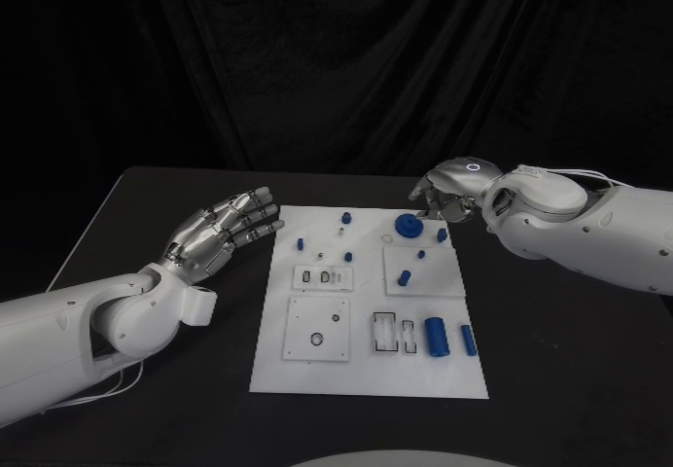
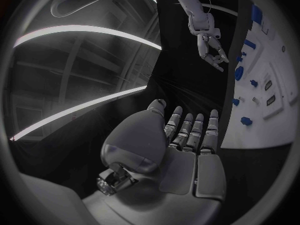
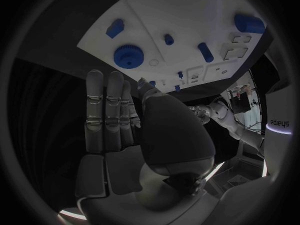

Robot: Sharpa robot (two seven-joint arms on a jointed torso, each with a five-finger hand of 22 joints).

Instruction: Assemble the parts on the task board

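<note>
The white task board (image 1: 371,375) lies in the middle of the table. On its far part sit a blue gear (image 1: 407,226), a small blue peg (image 1: 442,234) and several smaller blue pieces. Two blue cylinders (image 1: 437,337) lie near its right edge. My right hand (image 1: 446,190) hovers over the far right corner, just beyond the gear, holding nothing. In the right wrist view its fingers (image 3: 103,110) are stretched out towards the gear (image 3: 128,56). My left hand (image 1: 225,232) is raised left of the board with fingers spread and empty; its fingers (image 2: 187,132) are straight in the left wrist view.
Rectangular inset plates with slots (image 1: 318,329) sit on the near half of the board. Black table surface (image 1: 155,214) surrounds the board on all sides. The board (image 2: 262,130) and my right hand (image 2: 209,42) also appear in the left wrist view.
</note>
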